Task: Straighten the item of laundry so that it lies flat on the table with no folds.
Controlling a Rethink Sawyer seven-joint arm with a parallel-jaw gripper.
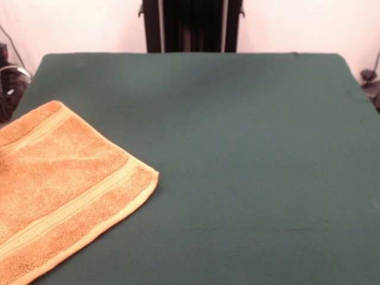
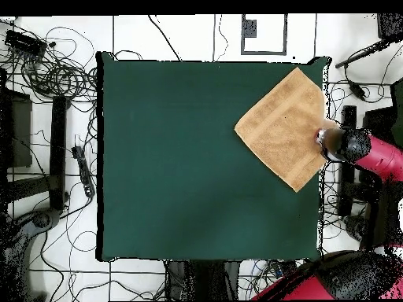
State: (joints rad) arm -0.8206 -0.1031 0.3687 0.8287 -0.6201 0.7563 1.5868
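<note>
Towel (image 1: 62, 190) runs off the left and lower edges of the front view, so only part of it shows there: one corner pointing toward the middle of the table (image 1: 237, 148), with two flat woven bands running parallel to the edges. What shows lies flat, with no fold apparent. The arm is missing from this view altogether.

From overhead, the whole towel (image 2: 282, 130) is visible, set as a diamond in the upper right corner of the table (image 2: 189, 157), one corner at the table's top edge and another reaching its right edge. The red and black arm comes in from the right, and the tool (image 2: 323, 141) sits at the towel's right corner at the table's edge. Its tip is a small pale blur; it is closed, but whether it is empty or gripping the cloth cannot be told, nor whether it touches the towel.
</note>
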